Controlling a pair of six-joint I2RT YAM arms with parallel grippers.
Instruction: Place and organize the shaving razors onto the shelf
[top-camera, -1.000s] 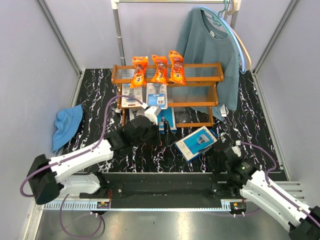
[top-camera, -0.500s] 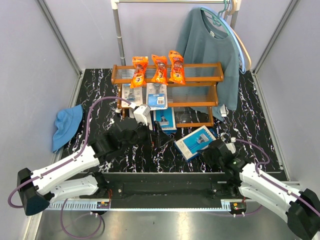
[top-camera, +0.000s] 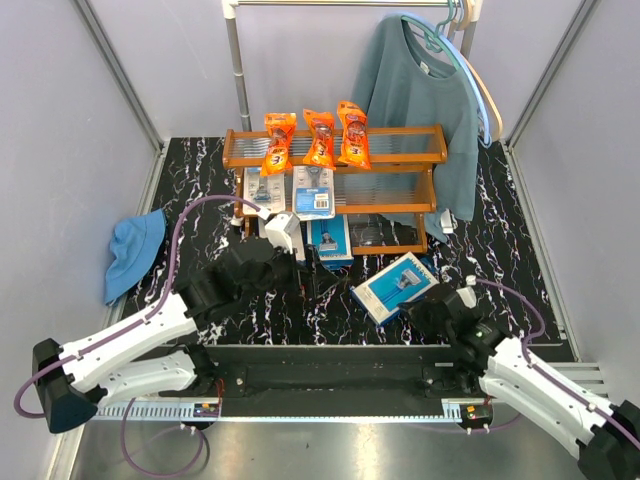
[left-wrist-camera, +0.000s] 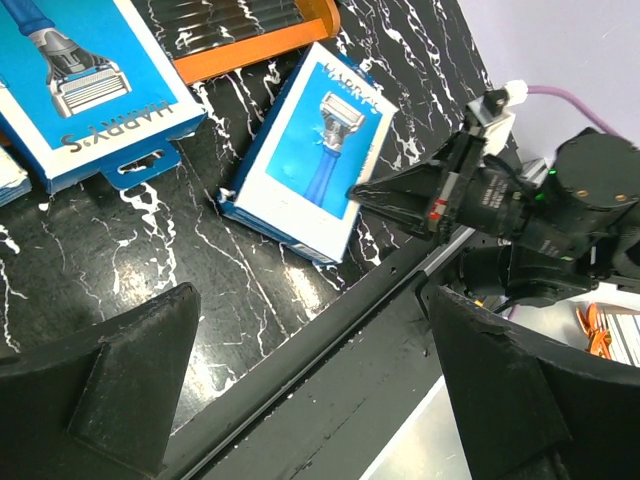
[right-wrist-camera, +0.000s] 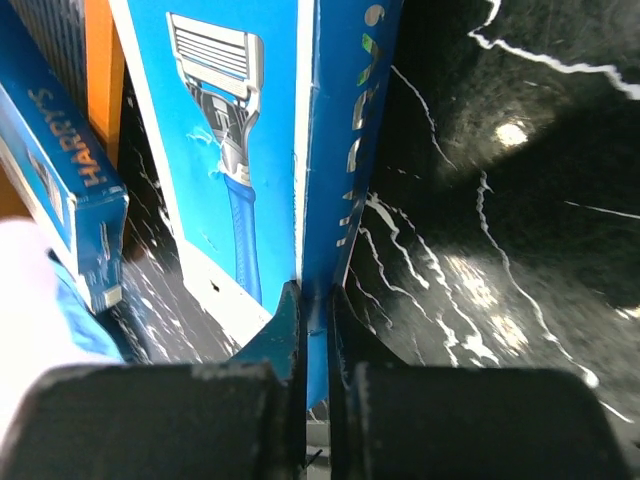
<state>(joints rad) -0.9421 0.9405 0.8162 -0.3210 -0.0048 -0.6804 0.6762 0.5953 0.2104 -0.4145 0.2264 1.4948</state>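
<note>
the blue razor box (top-camera: 393, 286) we are working on lies on the black marble table (top-camera: 520, 230), right of centre in the overhead view, just in front of the shelf (top-camera: 432, 158) and apart from it. our right gripper (right-wrist-camera: 312, 335) is up against the box's near edge, jaws shut tight on each other. we judge this the pick-up step for that box. the next move calls for lifting it clear and carrying it up the frame to the lowest tier, near the other box (top-camera: 328, 240) resting at the shelf's foot. our left gripper (left-wrist-camera: 312, 330) hangs spread wide, holding nothing, left of centre.
</note>
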